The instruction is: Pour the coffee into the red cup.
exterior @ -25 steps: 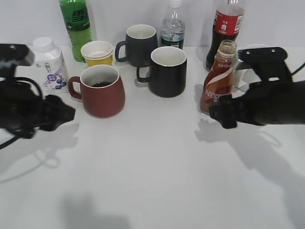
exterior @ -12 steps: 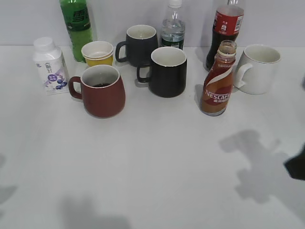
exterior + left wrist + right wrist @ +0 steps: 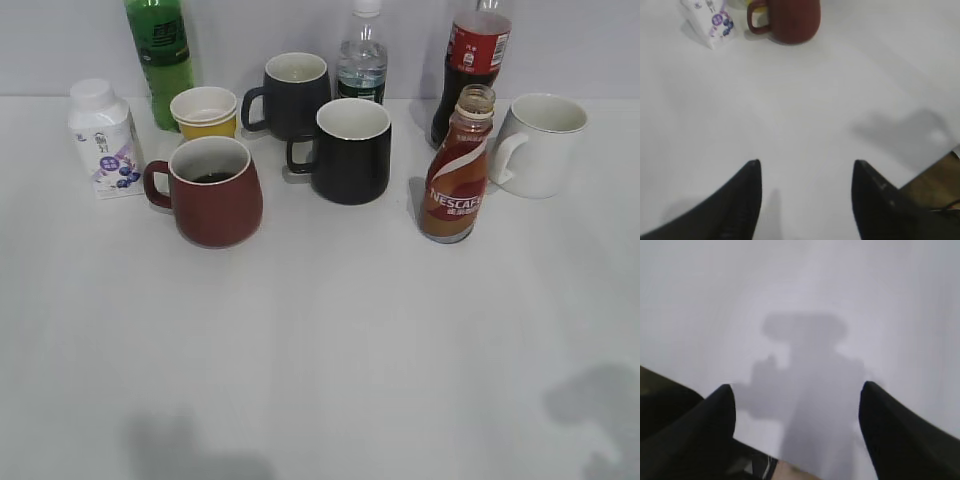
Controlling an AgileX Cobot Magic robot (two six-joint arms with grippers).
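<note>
The red cup [image 3: 210, 190] stands at the left of the table with dark coffee in it; it also shows at the top of the left wrist view [image 3: 788, 20]. The open Nescafe coffee bottle [image 3: 457, 170] stands upright at the right. Neither arm shows in the exterior view. My left gripper [image 3: 805, 167] is open and empty over bare table, well short of the cup. My right gripper [image 3: 797, 392] is open and empty over bare table and its own shadow.
A black mug [image 3: 350, 150], a dark grey mug [image 3: 293, 92], a white mug [image 3: 543, 142], stacked paper cups [image 3: 205, 110], a small white bottle [image 3: 103, 137], a green bottle [image 3: 160, 55], a water bottle [image 3: 362, 55] and a cola bottle [image 3: 475, 55] stand along the back.
Both arms were over the table beside the red cup and the coffee bottle one second ago. They have drawn back out of the exterior view; only the right arm's shadow stays at bottom right.
</note>
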